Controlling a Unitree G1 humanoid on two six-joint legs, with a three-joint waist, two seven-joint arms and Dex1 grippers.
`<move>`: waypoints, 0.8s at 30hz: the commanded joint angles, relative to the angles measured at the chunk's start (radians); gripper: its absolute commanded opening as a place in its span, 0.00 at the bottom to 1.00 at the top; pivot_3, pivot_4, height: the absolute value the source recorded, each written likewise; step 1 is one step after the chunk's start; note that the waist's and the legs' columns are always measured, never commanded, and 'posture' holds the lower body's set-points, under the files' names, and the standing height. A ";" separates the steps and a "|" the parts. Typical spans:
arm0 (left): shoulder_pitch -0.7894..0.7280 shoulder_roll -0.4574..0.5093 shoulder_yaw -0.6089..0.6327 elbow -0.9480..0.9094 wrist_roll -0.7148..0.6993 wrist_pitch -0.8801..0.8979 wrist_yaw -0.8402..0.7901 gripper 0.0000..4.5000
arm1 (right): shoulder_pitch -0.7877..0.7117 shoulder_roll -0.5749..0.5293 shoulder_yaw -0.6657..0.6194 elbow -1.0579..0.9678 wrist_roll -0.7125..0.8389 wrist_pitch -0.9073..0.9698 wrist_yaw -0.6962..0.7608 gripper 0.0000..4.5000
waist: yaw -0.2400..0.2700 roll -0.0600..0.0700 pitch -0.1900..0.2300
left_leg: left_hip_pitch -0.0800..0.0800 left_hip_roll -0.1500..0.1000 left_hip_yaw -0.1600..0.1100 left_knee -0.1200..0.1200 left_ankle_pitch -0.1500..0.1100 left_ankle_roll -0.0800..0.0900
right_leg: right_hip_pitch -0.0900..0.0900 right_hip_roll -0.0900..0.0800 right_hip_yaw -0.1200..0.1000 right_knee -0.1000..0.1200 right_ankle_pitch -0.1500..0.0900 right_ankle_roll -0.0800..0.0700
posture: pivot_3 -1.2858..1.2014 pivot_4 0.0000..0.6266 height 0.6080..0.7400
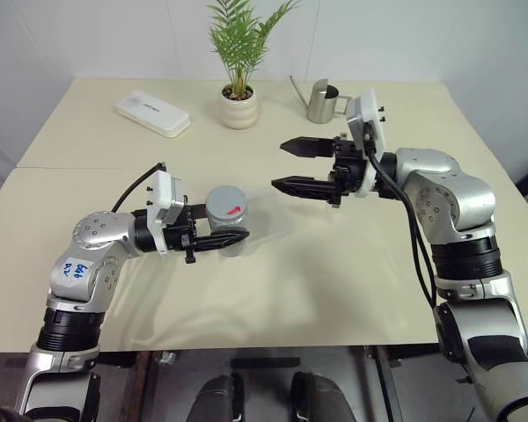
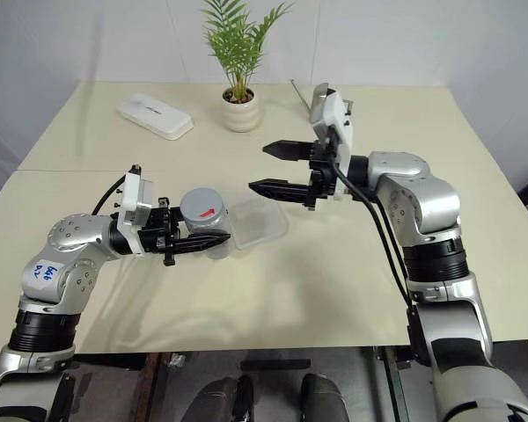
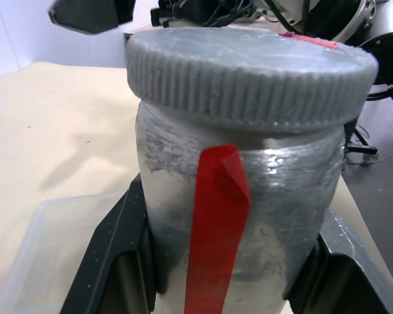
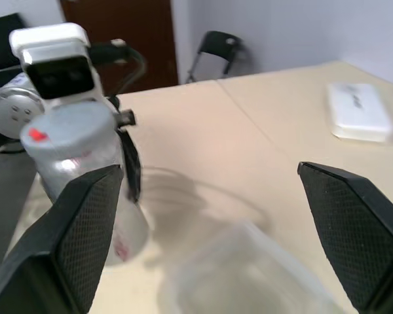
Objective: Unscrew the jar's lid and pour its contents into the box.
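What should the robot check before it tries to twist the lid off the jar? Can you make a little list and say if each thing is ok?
1. Left gripper shut on the jar: ok.
2. Jar upright: ok.
3. Lid on the jar: ok, not yet unscrewed.
4. Right gripper open and ready to take the lid: ok.
5. Right gripper at the lid: not ok, it is off to the side, not touching.
6. Box close by for pouring: ok, it lies on the table right beside the jar.

Left tool clamped, right tool agape
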State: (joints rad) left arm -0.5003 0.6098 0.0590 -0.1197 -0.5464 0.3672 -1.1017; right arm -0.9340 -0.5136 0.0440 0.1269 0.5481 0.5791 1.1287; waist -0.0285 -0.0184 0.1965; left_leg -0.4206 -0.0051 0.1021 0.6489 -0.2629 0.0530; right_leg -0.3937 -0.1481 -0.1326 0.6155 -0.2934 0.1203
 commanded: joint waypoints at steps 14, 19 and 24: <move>-0.049 -0.029 0.005 0.021 0.000 -0.015 0.048 0.43 | -0.022 0.182 0.131 -0.250 -0.011 0.069 -0.141 1.00 | 0.002 0.000 0.000 | 0.000 0.000 0.000 0.001 0.000 0.000 | 0.000 -0.001 0.000 0.003 0.000 0.000 | 0.52 0.24 1.00; -0.054 -0.036 -0.001 0.022 0.001 -0.011 0.047 0.43 | -0.042 0.230 0.173 -0.225 -0.046 0.059 -0.179 1.00 | 0.003 0.000 0.000 | 0.000 0.000 -0.002 0.002 0.000 0.000 | 0.000 -0.001 0.000 0.003 0.000 0.000 | 0.52 0.24 1.00; -0.052 -0.036 -0.001 0.018 0.002 -0.008 0.045 0.43 | -0.057 0.247 0.157 -0.183 -0.066 0.023 -0.188 1.00 | 0.001 0.000 0.000 | 0.000 0.000 -0.001 0.001 0.000 0.000 | 0.000 0.000 0.000 0.003 0.000 0.000 | 0.52 0.24 1.00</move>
State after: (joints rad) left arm -0.5367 0.5700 0.0541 -0.0757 -0.5393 0.3632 -1.0569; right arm -0.9686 -0.2759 0.2283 -0.0448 0.4802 0.6272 0.9453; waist -0.0272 -0.0183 0.1966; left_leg -0.4205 -0.0055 0.1007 0.6501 -0.2627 0.0528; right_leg -0.3940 -0.1482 -0.1326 0.6184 -0.2934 0.1202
